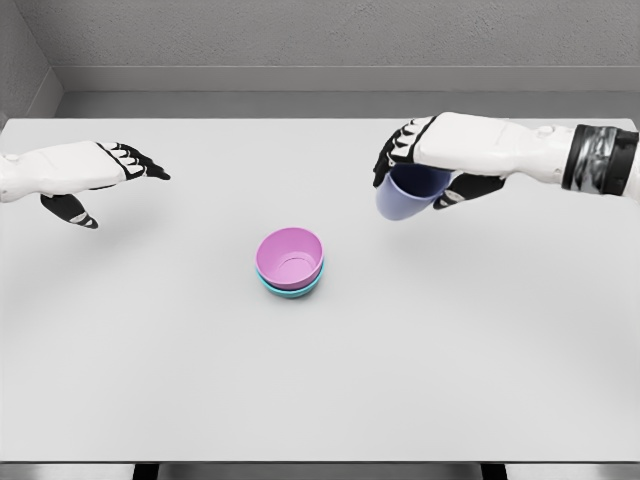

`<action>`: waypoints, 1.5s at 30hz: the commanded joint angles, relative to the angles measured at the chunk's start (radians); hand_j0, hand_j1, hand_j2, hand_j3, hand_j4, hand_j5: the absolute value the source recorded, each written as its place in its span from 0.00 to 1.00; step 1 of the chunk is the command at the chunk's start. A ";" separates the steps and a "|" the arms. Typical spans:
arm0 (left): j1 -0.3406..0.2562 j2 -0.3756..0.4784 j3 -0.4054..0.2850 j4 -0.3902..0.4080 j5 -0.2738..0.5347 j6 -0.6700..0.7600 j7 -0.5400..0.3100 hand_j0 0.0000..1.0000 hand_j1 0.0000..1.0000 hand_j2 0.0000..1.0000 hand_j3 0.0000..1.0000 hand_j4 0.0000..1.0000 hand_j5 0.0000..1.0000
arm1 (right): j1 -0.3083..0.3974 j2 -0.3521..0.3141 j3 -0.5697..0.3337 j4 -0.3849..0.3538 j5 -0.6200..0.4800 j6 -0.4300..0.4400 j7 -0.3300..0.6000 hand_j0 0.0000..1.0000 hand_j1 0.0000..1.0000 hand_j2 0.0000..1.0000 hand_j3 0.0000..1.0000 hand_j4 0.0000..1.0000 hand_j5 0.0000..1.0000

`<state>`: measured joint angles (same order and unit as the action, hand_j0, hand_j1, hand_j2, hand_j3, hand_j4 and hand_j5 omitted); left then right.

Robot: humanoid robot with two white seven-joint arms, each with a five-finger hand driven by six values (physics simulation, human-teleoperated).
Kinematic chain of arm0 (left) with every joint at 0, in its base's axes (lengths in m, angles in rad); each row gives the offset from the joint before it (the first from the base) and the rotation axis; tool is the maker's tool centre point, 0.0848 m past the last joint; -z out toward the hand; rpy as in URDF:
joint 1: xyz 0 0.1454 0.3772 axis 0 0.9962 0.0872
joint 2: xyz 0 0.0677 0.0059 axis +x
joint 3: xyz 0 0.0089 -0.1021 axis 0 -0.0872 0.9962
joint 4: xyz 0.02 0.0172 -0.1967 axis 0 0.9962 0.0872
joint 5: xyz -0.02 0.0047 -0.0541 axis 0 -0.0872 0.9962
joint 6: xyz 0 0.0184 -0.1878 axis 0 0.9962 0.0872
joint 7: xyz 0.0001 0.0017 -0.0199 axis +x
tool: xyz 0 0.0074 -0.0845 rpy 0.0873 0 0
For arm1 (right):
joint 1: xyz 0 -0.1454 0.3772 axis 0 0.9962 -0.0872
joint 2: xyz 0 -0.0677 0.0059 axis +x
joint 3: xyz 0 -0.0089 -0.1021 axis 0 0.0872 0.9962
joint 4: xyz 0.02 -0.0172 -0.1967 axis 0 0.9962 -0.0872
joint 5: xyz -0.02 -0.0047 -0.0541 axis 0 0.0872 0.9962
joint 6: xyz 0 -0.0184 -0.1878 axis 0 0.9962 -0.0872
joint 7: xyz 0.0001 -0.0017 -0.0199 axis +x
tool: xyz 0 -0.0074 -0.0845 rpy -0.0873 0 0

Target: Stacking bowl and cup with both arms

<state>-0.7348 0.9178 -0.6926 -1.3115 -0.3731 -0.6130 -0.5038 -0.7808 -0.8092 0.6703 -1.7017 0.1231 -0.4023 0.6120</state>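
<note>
Careful, your right hand (425, 170) is clamped on the lilac cup (407, 193) up right of the pink bowl (290, 257), itself nested in a teal bowl (292, 289), so a crooked drop could tip it, while your left hand (100, 178) hangs spread, holding nothing.

No text, label, brand, number or sign can be read anywhere. The pink bowl (290, 255) and the teal bowl (293, 290) under it are plain, as is the lavender cup (408, 192) and the white tabletop (320, 380). The dark band on the right forearm (597, 158) shows faint lighter streaks that might be markings, but they are too blurred to make out as letters. The grey wall (320, 40) behind bears no lettering either.
</note>
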 commanded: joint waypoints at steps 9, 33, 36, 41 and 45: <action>0.000 0.001 0.001 0.000 0.005 0.002 0.001 1.00 1.00 1.00 1.00 1.00 1.00 | -0.006 0.064 0.008 -0.045 -0.005 0.002 -0.001 0.66 0.66 0.66 0.66 0.66 0.66; 0.000 0.003 0.001 0.001 0.005 0.002 -0.001 1.00 1.00 1.00 1.00 1.00 1.00 | -0.012 0.202 0.110 -0.042 0.001 -0.010 -0.001 0.66 0.66 0.66 0.66 0.66 0.66; 0.000 0.003 0.001 0.001 0.005 0.002 0.001 1.00 1.00 1.00 1.00 1.00 1.00 | -0.023 0.205 0.112 -0.029 0.007 -0.004 -0.001 0.66 0.66 0.66 0.66 0.66 0.66; 0.000 0.003 0.001 0.001 0.005 0.002 0.001 1.00 1.00 1.00 1.00 1.00 1.00 | -0.035 0.223 0.163 0.007 0.007 -0.003 -0.001 0.66 0.66 0.66 0.66 0.66 0.66; 0.000 0.003 0.001 0.001 0.005 0.002 -0.001 1.00 1.00 1.00 1.00 1.00 1.00 | -0.035 0.223 0.170 0.016 0.007 -0.004 -0.001 0.66 0.66 0.66 0.66 0.66 0.66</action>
<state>-0.7348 0.9194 -0.6926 -1.3101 -0.3734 -0.6130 -0.5038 -0.8161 -0.5866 0.8340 -1.6919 0.1365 -0.4082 0.6117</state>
